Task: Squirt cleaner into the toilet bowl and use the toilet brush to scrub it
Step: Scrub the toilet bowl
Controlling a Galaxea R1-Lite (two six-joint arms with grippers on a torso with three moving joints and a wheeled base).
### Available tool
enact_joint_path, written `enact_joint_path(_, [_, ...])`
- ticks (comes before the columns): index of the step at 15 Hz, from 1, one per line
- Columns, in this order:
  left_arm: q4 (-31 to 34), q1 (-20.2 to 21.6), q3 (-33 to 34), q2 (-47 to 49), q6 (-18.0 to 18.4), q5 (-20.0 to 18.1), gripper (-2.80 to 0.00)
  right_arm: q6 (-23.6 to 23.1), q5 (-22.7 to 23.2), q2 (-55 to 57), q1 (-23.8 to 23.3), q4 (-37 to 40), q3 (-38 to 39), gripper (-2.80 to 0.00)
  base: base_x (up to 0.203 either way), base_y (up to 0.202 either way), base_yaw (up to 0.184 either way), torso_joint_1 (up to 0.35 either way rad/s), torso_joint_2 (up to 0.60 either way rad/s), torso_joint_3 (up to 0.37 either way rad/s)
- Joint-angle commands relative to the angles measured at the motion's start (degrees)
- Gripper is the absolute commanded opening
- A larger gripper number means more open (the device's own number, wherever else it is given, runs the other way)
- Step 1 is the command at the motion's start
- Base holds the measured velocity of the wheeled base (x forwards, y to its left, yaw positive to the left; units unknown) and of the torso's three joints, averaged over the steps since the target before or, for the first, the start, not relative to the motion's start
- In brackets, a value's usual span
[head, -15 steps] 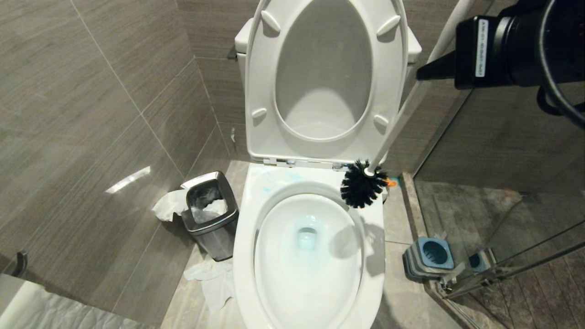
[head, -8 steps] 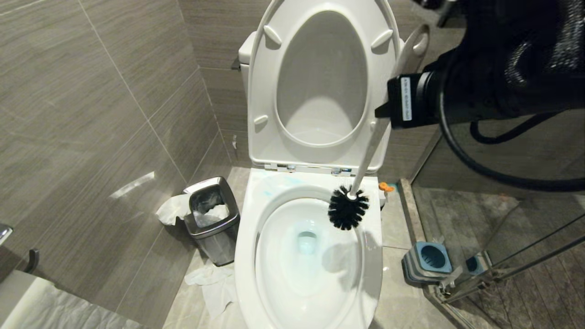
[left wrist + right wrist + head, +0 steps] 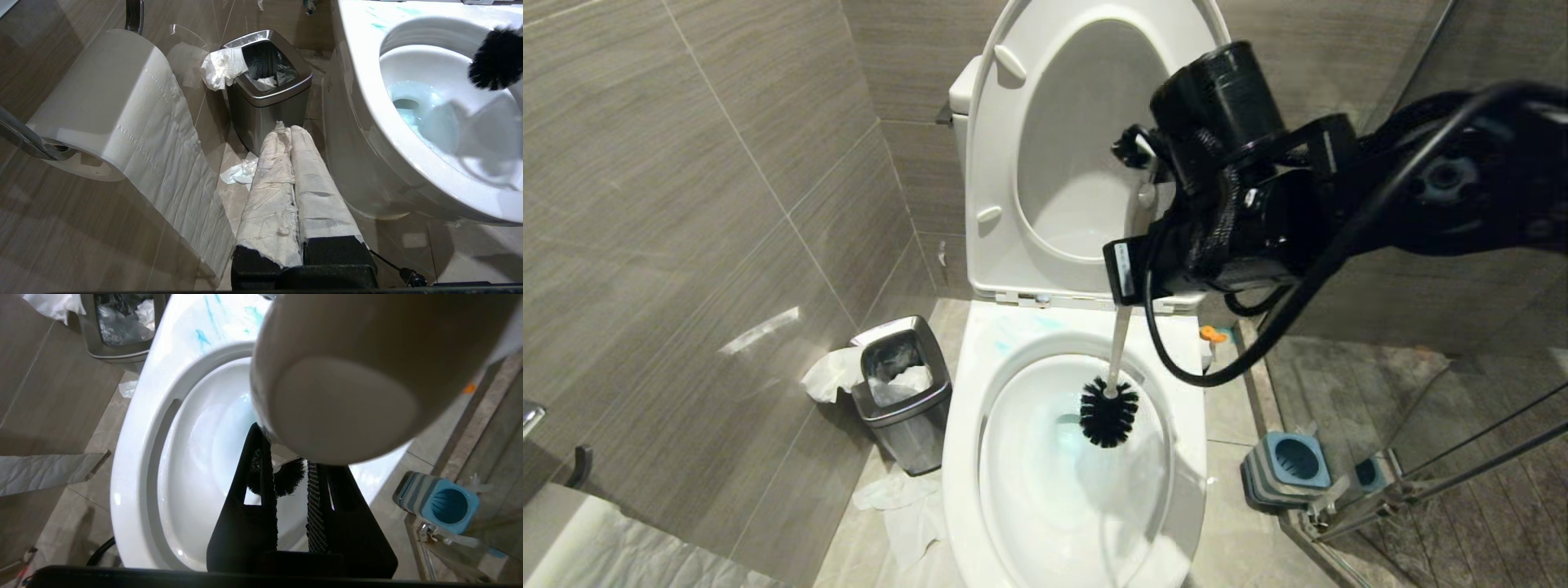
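Tiled bathroom, toilet bowl [image 3: 964,384], bin [image 3: 907,408], glass shower

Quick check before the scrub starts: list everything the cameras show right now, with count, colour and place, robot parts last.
white glossy ceramic toilet bowl: one, white, centre, seat and lid raised.
turquoise-blue cleaner smears: several, pale blue, on the back rim; blue tint in the bowl water.
white-handled toilet brush with black bristle head: one, head over the bowl opening.
blue-and-grey ribbed brush holder: one, floor right of the bowl.
small steel-rimmed bin: one, grey, floor left of the bowl.
crumpled white tissue: several pieces, floor by the bin.
white toilet paper roll: one, on a wall holder.
right gripper: black, fingers shut on the brush handle.
left gripper: fingers paper-wrapped, shut, low by the bin.
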Motion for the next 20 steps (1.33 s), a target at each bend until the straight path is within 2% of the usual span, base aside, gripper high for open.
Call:
enact_joint_path(1, [0.0,0.0,0.1,0.0,0.0,0.0,-2.8,0.0,-0.2,5.5,0.0,-1.5,0.2,-2.8,0.0,0.0,0.0,0.0,0.0,0.0])
enact_joint_path(13, [0.0,0.0,0.1,0.1,0.0,0.0,-2.8,-1.2,0.2,24.8,-3.1,-19.6,-3.1,-2.8,0.0,0.0,0.0,0.0,0.0,0.0])
enact_joint_path(20, [0.0,0.0,0.1,0.0,0.0,0.0,-2.8,-0.8,0.2,22.8,-3.1,-19.8,-2.6,-2.8,0.0,0.0,0.0,0.0,0.0,0.0])
